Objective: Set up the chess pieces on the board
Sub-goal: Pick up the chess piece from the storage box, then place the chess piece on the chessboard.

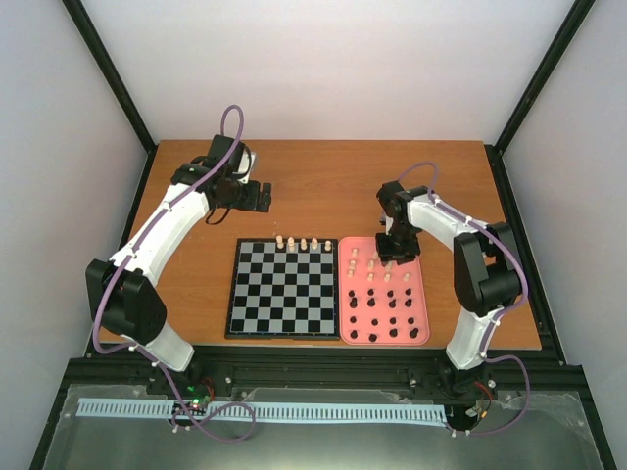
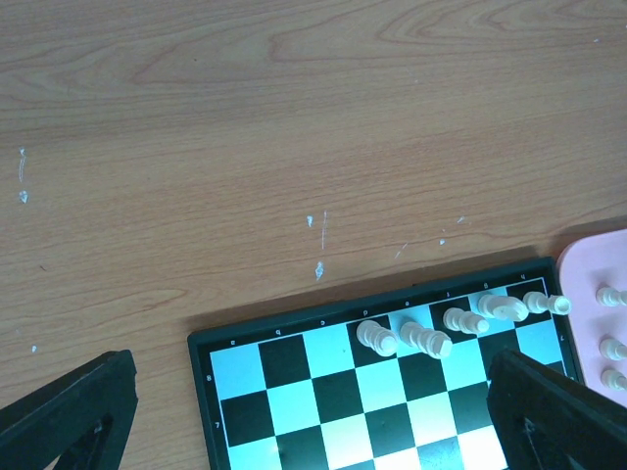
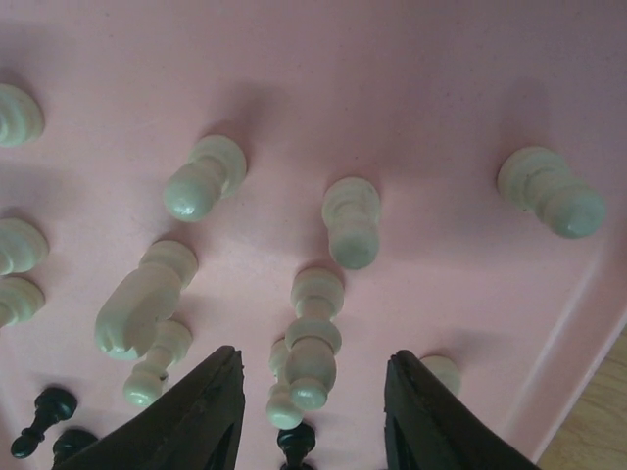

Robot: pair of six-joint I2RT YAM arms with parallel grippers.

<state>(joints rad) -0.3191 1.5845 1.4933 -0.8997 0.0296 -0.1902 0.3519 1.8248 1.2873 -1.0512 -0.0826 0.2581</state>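
five small cream wooden chess pieces (image 1: 304, 243) stand along the far row of the flat grey-and-black checked board (image 1: 282, 294), toward its right corner; more cream pieces (image 3: 351, 220) and black pieces (image 3: 41, 416) sit just right of the board in a pink rounded plastic tray (image 1: 384, 342). over that tray the right gripper (image 3: 313, 357) has its jaws apart astride one cream piece (image 3: 313, 333), while beyond the board's far edge the left gripper (image 2: 312, 377) hovers over the brown wooden table (image 2: 294, 117), jaws wide.
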